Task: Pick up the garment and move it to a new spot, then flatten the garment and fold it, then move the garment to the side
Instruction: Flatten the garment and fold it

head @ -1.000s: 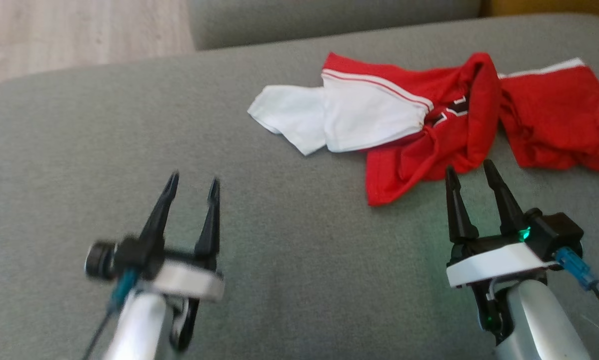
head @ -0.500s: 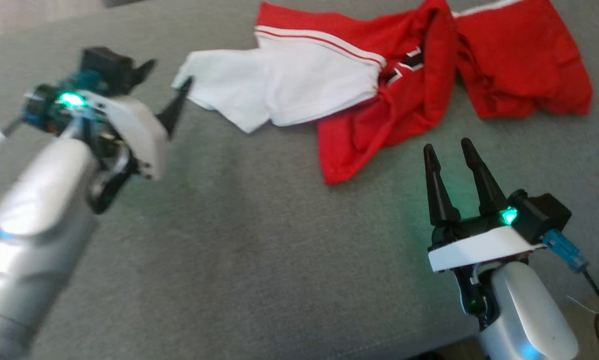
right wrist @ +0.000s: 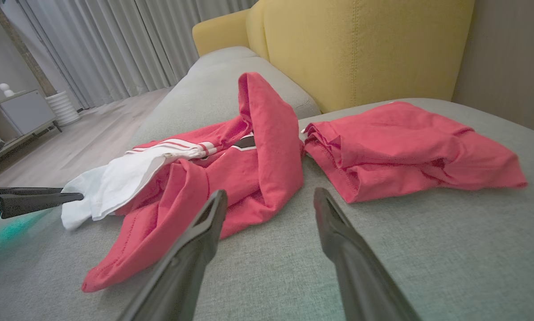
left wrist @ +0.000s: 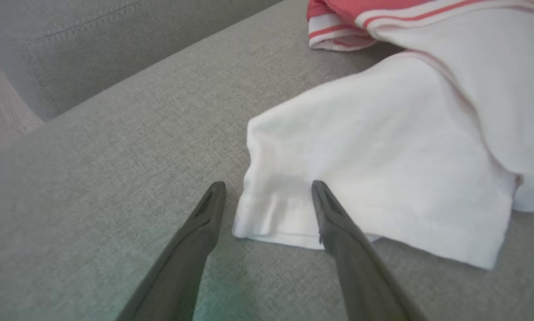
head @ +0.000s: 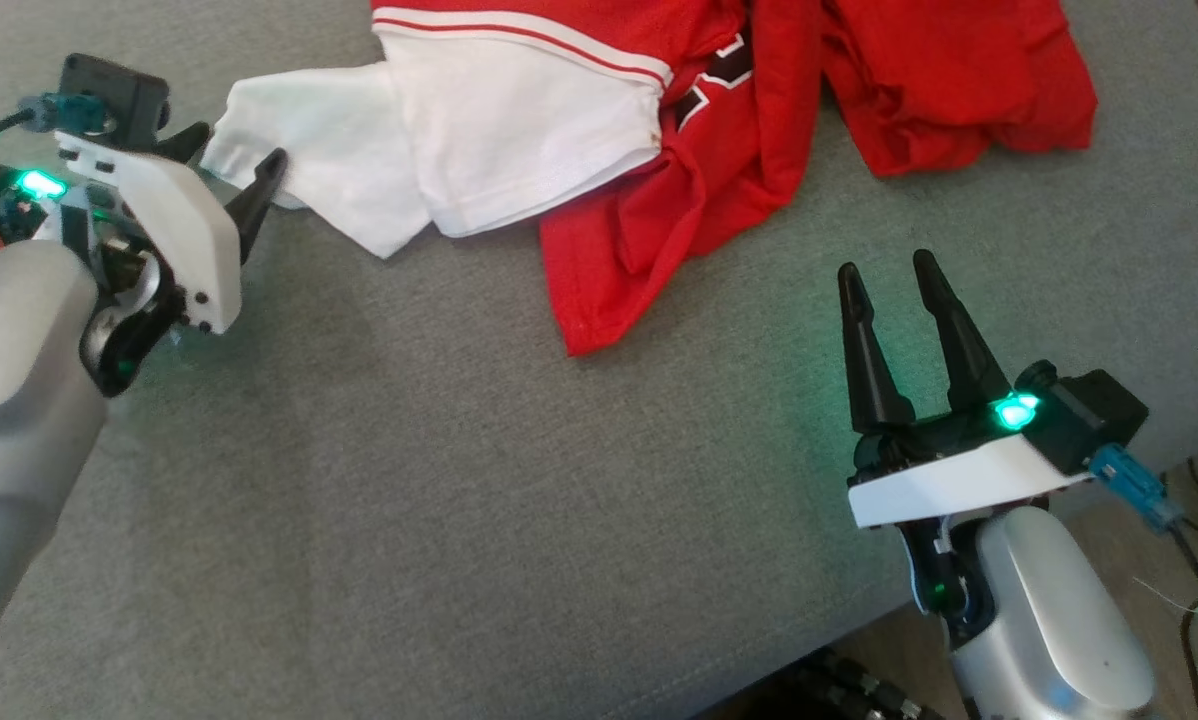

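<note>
garment (head: 649,250) lies crumpled on grey sofa (head: 459,450), yellow backrest (right wrist: 360,44) behind; left gripper (left wrist: 267,184) and right gripper (head: 886,263) both spread.

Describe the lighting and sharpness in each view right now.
Head view: soft, even light; a green glow beside the right hand tints the sofa; the left hand looks slightly soft. Left wrist view: the garment reads nearly washed-out white, and the fingers blur near the lens. Right wrist view: dimmer, muted colours, wide-angle stretch towards the edges.
</note>
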Available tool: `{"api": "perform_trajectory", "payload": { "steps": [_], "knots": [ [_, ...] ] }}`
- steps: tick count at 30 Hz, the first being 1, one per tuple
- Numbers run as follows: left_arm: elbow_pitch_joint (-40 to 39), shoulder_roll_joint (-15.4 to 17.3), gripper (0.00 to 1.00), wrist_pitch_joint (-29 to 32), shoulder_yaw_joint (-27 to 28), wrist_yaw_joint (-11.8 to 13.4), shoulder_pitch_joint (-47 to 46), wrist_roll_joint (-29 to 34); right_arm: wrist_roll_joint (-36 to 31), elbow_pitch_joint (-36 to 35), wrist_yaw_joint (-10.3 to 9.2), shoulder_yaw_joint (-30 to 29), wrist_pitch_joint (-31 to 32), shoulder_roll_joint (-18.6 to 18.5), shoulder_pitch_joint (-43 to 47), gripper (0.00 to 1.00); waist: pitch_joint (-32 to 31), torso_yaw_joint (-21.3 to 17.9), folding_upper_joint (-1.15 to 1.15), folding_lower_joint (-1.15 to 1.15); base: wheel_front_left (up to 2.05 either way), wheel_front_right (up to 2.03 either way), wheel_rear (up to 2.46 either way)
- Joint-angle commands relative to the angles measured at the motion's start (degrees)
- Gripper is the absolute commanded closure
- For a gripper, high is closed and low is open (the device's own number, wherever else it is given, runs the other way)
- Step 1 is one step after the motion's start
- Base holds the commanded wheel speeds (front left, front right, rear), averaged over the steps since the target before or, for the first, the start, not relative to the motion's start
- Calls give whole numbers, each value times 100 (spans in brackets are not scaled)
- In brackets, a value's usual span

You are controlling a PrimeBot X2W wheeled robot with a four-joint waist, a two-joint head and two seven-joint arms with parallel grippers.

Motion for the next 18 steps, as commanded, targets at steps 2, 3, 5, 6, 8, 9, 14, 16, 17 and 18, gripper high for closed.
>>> {"api": "perform_trajectory", "payload": {
  "steps": [2,3,5,6,8,9,14,16,17,18],
  "knots": [
    [53,233,0,-48,136,10,-349,-118,55,-216,-5,107,-62,-9,-51,0,43,-59,0,-1,0,0,0],
    [119,215,0,-56,110,10,-359,-165,55,-226,-5,102,-62,-9,-45,0,50,-65,0,-1,0,0,0],
    [217,180,15,-59,37,10,-366,-249,53,-242,-5,89,-62,-9,-39,0,58,-67,0,-1,0,0,0],
    [256,174,56,-71,2,10,-372,-287,48,-247,-5,83,-62,-9,-36,0,60,-64,0,-1,0,0,0],
    [293,156,100,-128,-71,10,-394,-360,23,-250,-5,65,-62,-9,-36,0,59,-44,0,-1,0,0,0],
    [296,143,100,-175,-92,10,-402,-417,6,-248,-5,53,-62,-9,-38,0,56,-25,0,-1,0,0,0],
    [398,118,100,-623,-65,10,-492,-620,-99,-195,-5,6,-62,-9,-42,0,-25,121,0,-1,0,0,0],
    [483,105,100,-871,-36,10,-527,-651,-143,-167,-5,-5,-62,-9,-49,0,-79,199,0,-1,0,0,0],
    [532,97,100,-986,-20,10,-540,-666,-168,-154,-5,-8,-62,-9,-52,0,-105,237,0,-1,0,0,0],
    [581,87,100,-1103,-4,10,-551,-678,-193,-139,-5,-18,-62,-9,-55,0,-141,286,0,-1,0,0,0]
  ]
}}
